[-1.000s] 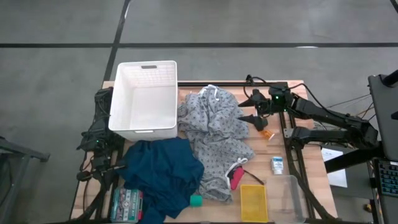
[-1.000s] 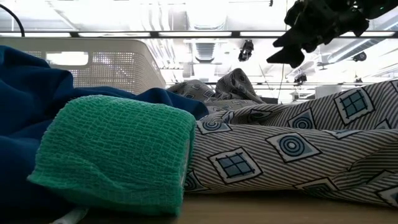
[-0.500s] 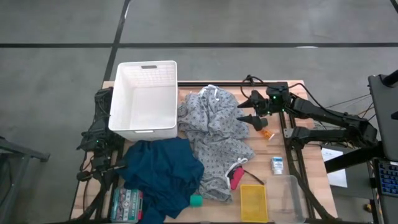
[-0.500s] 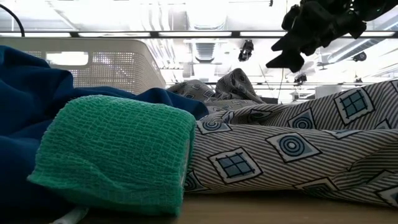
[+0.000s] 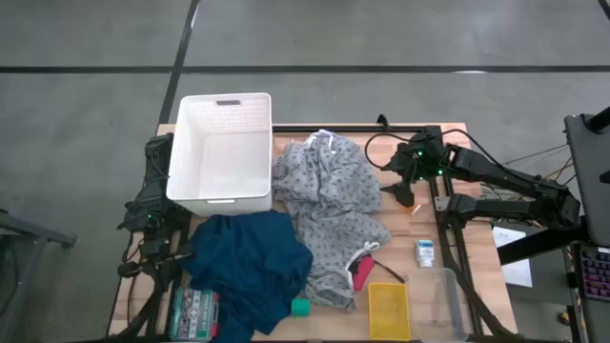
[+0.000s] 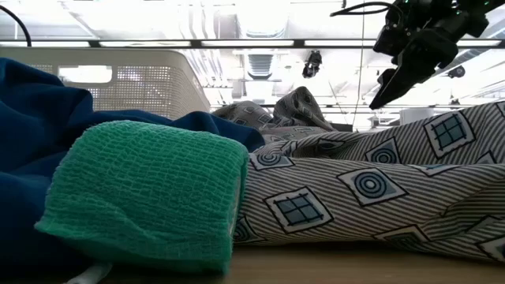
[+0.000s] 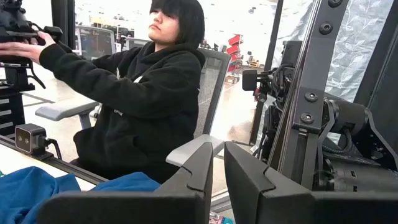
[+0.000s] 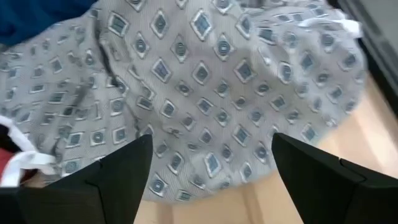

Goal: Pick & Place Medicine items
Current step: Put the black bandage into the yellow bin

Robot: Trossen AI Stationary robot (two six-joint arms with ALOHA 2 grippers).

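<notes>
High view: the carton (image 5: 425, 252) is tiny, white with blue print, lying flat at lower right on the wooden tabletop (image 5: 479, 257). One orange piece (image 5: 413, 207) sits right of centre, just under the right gripper (image 5: 396, 178), jaws spread wide and holding nothing. Grey patterned cloth (image 5: 329, 205) fills the middle, white basket (image 5: 221, 151) upper left.

Low view: a green bandage roll (image 6: 146, 197) fills the lower left, ceiling lights behind.

Left wrist view: left gripper (image 7: 217, 168) has its jaws nearly together, empty, with a seated person (image 7: 140, 106) in black behind.

Right wrist view: open jaws over the cloth.
</notes>
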